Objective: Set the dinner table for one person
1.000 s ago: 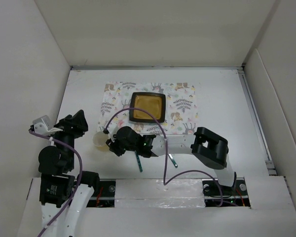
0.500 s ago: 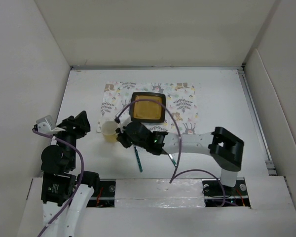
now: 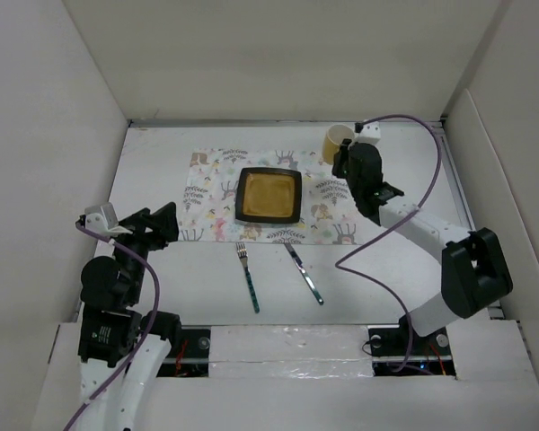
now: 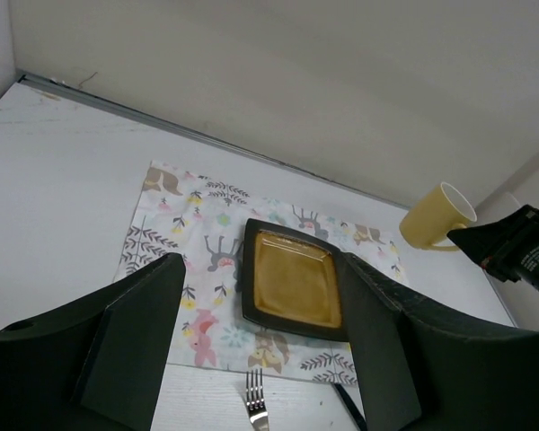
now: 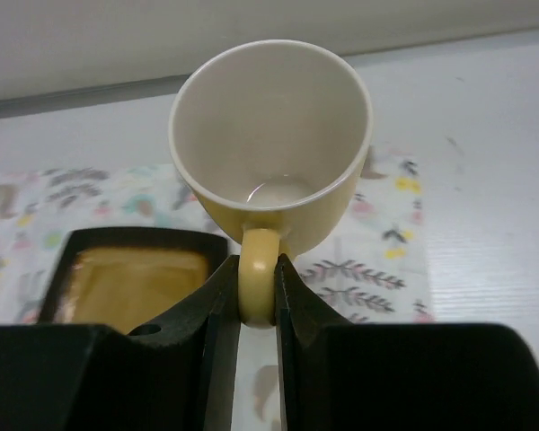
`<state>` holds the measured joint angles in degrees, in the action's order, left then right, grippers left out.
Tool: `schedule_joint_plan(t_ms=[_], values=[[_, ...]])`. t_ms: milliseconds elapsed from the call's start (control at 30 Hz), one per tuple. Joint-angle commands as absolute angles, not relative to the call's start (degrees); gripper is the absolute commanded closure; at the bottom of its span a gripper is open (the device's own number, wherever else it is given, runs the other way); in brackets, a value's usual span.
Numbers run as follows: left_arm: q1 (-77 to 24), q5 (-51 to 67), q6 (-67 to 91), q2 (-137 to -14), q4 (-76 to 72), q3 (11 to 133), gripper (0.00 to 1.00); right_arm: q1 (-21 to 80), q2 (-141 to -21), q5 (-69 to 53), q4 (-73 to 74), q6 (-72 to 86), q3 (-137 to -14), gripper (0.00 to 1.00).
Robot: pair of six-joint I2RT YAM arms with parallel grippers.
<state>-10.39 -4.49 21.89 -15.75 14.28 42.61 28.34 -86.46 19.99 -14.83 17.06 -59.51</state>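
Your dinner table (image 3: 153,171) is the big matte white top that fills the overhead view, walled by pale upright panels at 9, 12 and 3 o'clock, with both arm bases at its 6 o'clock edge.

On it, from the middle toward 12 o'clock, lies the animal-print placemat (image 3: 211,193), flat and square to the table edges.

Your left gripper (image 3: 162,224) hangs over bare table at the mat's 8 o'clock corner. Its jaws are spread wide with nothing between them; through the gap its own camera sees the mat and the plate.

Your right gripper (image 3: 344,157) reaches out to the mat's 1 o'clock corner, and its jaws are pinched tight on the handle of the mug.

The dark square plate (image 3: 269,196), mustard-brown inside, sits on the middle of the mat.

The yellow mug (image 3: 336,142) is at 1 o'clock from the plate, tilted, with its pale, empty inside open to the right wrist camera. It is held up in the air, touching neither the mat nor the table.

The fork (image 3: 248,277), teal-handled, lies on bare table at 6 o'clock from the plate, just off the mat, tines toward 12.

A second utensil (image 3: 304,272) with a teal handle lies at the fork's 3 o'clock, apart from it, slanting from 11 to 5 o'clock. Its head is too small to identify.
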Motion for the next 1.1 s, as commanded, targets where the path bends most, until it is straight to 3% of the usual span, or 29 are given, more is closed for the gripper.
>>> schedule_joint_plan(t_ms=[0,367,800,933,967,1067], values=[[-10.55,-2.64,20.92,-16.44,10.46,42.19,0.34,24.02,-88.31,19.95,-18.83,17.84,-63.01,1.00],[-10.55,-2.64,20.92,-16.79,10.37,42.19,0.34,17.06,-101.85,17.85,-20.21,16.44,-71.98,1.00],[-10.55,-2.72,20.74,-17.40,10.19,42.19,0.34,18.37,-108.54,22.15,-17.76,16.87,-75.06,1.00],[-10.55,-2.20,20.65,-17.14,10.02,42.10,0.34,19.42,-108.55,24.08,-16.26,17.75,-74.01,0.80],[-10.55,-2.37,20.65,-17.31,10.11,42.19,0.34,19.42,-108.11,25.30,-16.35,18.01,-72.70,0.67],[-10.55,-2.11,20.65,-16.88,10.20,42.10,0.34,19.95,-105.66,25.58,-16.52,18.37,-71.28,0.52]])
